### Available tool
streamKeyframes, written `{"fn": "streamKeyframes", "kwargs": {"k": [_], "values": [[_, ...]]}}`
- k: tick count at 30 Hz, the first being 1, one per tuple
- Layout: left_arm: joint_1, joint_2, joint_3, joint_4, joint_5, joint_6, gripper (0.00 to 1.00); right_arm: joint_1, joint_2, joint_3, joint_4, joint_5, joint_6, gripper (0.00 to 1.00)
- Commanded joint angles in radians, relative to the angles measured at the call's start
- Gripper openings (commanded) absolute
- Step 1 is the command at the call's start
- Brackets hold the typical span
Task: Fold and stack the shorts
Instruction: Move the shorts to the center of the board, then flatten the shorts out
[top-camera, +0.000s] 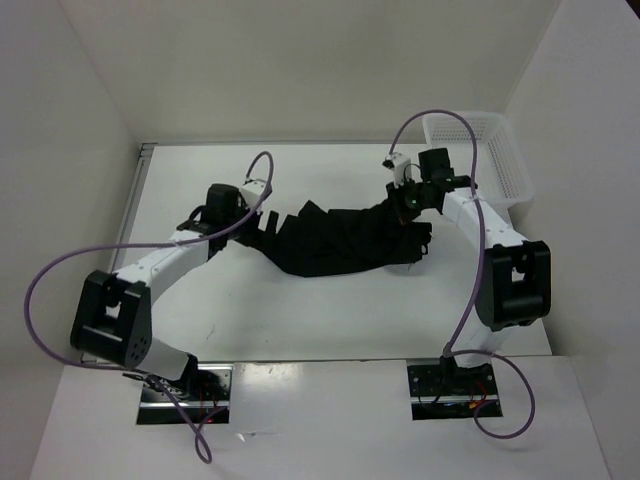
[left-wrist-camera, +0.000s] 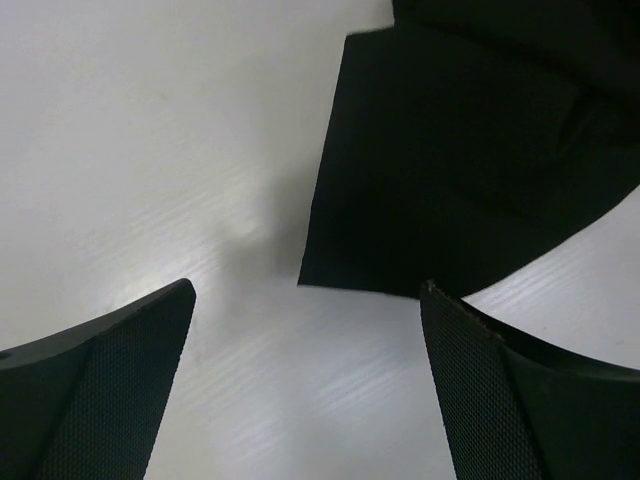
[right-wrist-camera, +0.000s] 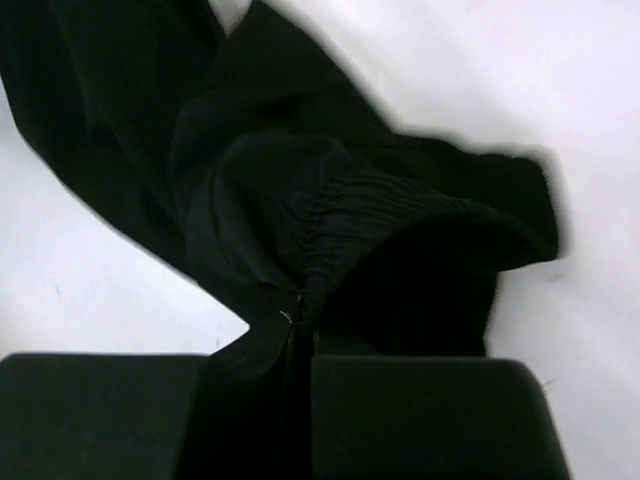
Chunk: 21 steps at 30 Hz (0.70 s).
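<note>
The right gripper (right-wrist-camera: 300, 360) pinches the bunched waistband of the shorts (top-camera: 345, 240). The left gripper (left-wrist-camera: 307, 292) hangs spread over the table (left-wrist-camera: 120, 150), just beside a shorts corner

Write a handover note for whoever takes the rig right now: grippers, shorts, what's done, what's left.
Left gripper: open, holding nothing, over bare table. A corner of the shorts lies just ahead of its fingers.
Right gripper: shut on the shorts at the gathered elastic waistband.
Shorts: bunched and creased mid-table between the two arms, outside the white mesh basket at the far right.
Done: one end gripped; no neat fold visible.
Left: probably take the free corner with the left gripper, spread the shorts flat, then fold and stack.
</note>
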Motion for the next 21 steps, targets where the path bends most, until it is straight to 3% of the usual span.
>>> {"fn": "streamKeyframes", "kwargs": {"k": [1,9,17,20,21], "values": [[-0.027,0.115,0.116,0.083,0.018,0.004,1.0,0.008,-0.015,-0.027,-0.007,0.0,-0.048,0.0],[-0.112,0.327,0.346,0.162,0.072,0.004,1.0,-0.012,-0.024,-0.056,0.002,0.0,-0.099,0.0],[-0.159,0.531,0.535,0.106,0.12,0.004,1.0,-0.021,-0.053,-0.076,0.013,0.009,-0.121,0.0],[-0.17,0.567,0.576,0.008,0.235,0.004,0.67,-0.043,-0.053,-0.076,0.031,0.009,-0.11,0.0],[-0.17,0.567,0.55,0.008,0.244,0.004,0.41,-0.043,-0.062,-0.076,0.043,0.009,-0.096,0.0]]}}
